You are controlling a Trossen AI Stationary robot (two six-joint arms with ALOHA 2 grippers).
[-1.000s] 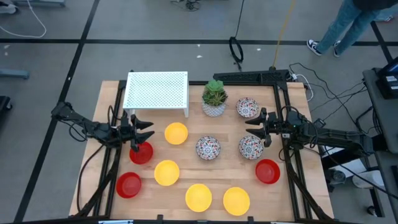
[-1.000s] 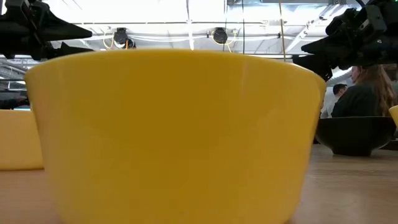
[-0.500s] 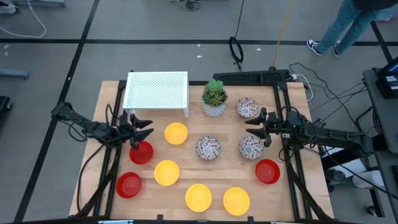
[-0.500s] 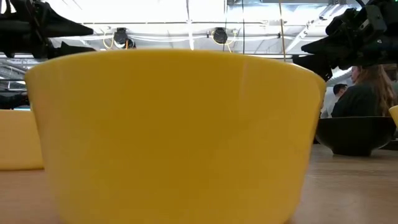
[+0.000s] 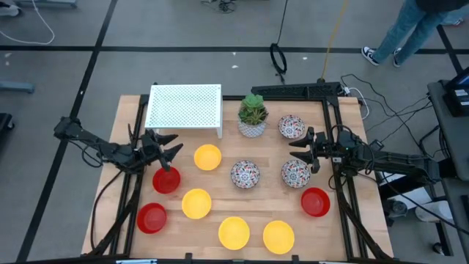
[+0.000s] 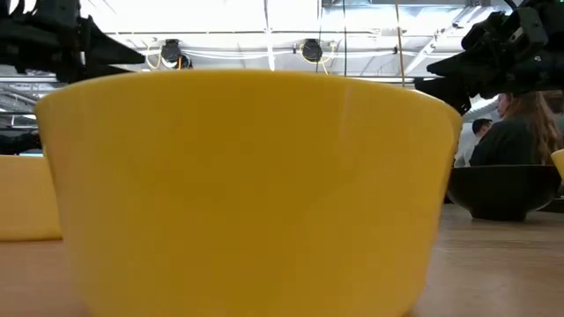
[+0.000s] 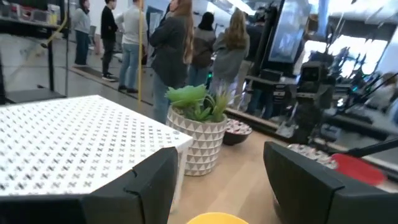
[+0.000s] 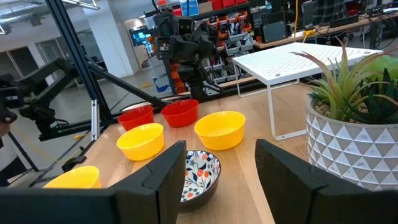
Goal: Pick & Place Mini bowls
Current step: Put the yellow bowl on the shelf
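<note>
A pale wooden table [image 5: 227,205] with a dark frame stands on a grey floor crossed by dark lines and loose cables; a person's jeans and sneakers [image 5: 399,37] show at the far right corner of the high view, and several people stand in the room behind in the left wrist view; ten mini bowls lie on the table, none held: four yellow bowls [image 5: 196,204], three red bowls [image 5: 166,180] and three floral bowls [image 5: 245,174] (white with red and dark pattern); a white perforated rack [image 5: 185,107] stands at the far left of the table, and beside it a white pot with a green plant [image 5: 253,116]; the yellow bowls fill the middle and near edge, two red ones sit at the left, one red at the right, the floral ones from the centre to the far right, all apart from one another; the left gripper [image 5: 167,149] hangs with fingers spread just beyond a red bowl, near the rack's edge; the right gripper [image 5: 302,154] hangs with fingers apart between two floral bowls at the right; bare wood lies open in front of the rack and along the near corners; one yellow bowl fills the low view.
</note>
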